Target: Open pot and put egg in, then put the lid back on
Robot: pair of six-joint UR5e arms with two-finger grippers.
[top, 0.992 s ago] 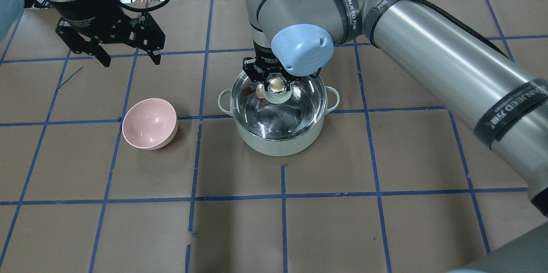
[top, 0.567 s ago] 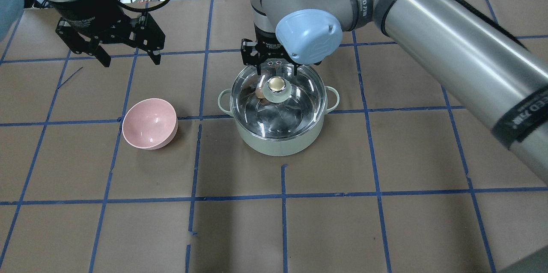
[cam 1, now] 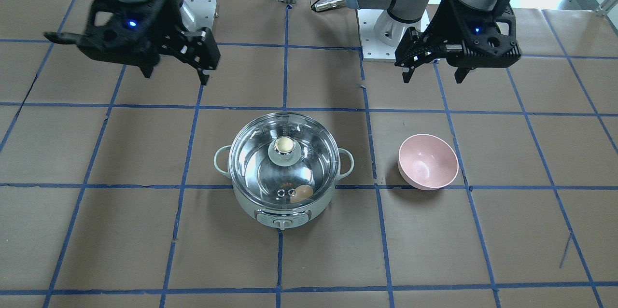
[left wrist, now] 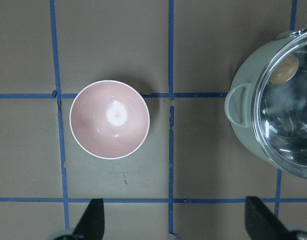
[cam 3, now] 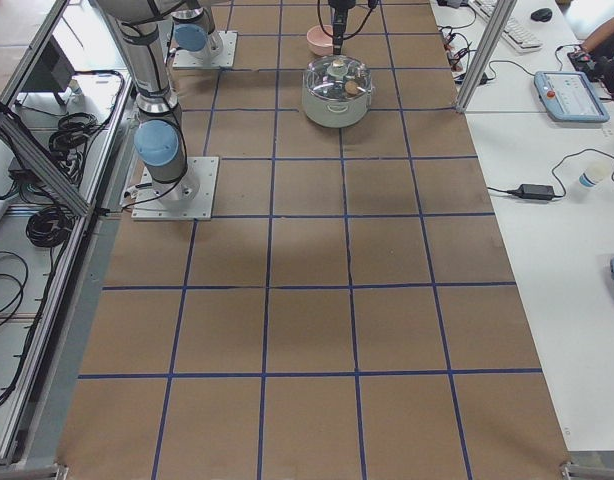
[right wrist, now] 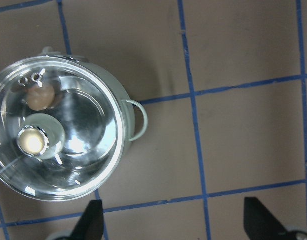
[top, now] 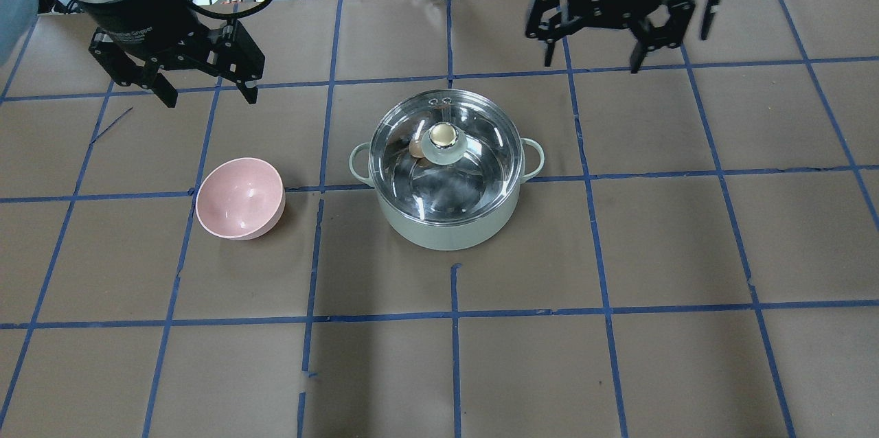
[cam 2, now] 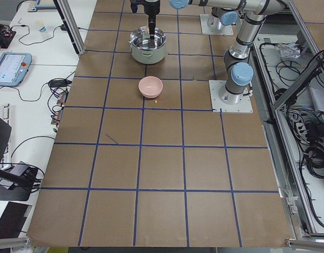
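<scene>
The mint-green pot (top: 446,228) stands mid-table with the glass lid (top: 474,174) resting on it, gold knob (top: 445,134) up. The brown egg (cam 1: 303,193) lies inside, seen through the glass near the dial side; it also shows in the right wrist view (right wrist: 40,96) and the left wrist view (left wrist: 283,70). My right gripper (top: 592,62) is open and empty, raised behind and to the right of the pot. My left gripper (top: 209,96) is open and empty, raised behind the pink bowl.
An empty pink bowl (top: 240,198) sits left of the pot, one grid square away. Brown paper with blue tape lines covers the table. Cables lie past the far edge. Arm bases stand at the robot's side of the table.
My right gripper has left the lid knob, risen and drawn back to the right, away from the pot. The lid stays on the pot. The left arm has not moved.
</scene>
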